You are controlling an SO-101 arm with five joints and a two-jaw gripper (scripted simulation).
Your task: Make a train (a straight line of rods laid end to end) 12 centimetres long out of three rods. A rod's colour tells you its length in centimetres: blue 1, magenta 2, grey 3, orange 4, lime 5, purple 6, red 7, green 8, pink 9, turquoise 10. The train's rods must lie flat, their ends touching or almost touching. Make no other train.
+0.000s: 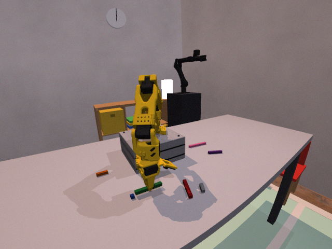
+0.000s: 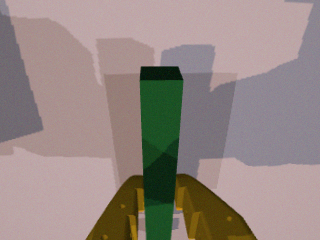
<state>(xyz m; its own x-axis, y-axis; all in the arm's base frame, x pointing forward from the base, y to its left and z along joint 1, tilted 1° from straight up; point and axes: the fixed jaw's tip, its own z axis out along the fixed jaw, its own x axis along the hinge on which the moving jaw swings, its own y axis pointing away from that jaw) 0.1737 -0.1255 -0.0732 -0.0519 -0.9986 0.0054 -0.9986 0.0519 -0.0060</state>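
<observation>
The yellow arm's tool (image 1: pixel 149 187) points down, clamped on the long green rod (image 1: pixel 148 188) near the worktop's (image 1: pixel 241 139) front middle; a small blue cube-like rod (image 1: pixel 132 196) lies just left, a red rod (image 1: pixel 187 188) and short grey rod (image 1: pixel 202 187) right

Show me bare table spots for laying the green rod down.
Bare: the wide front stretch below the blue rod, and between the orange rod and the green rod in the gripper. Crowded: right, by the red rod and grey rod.
</observation>
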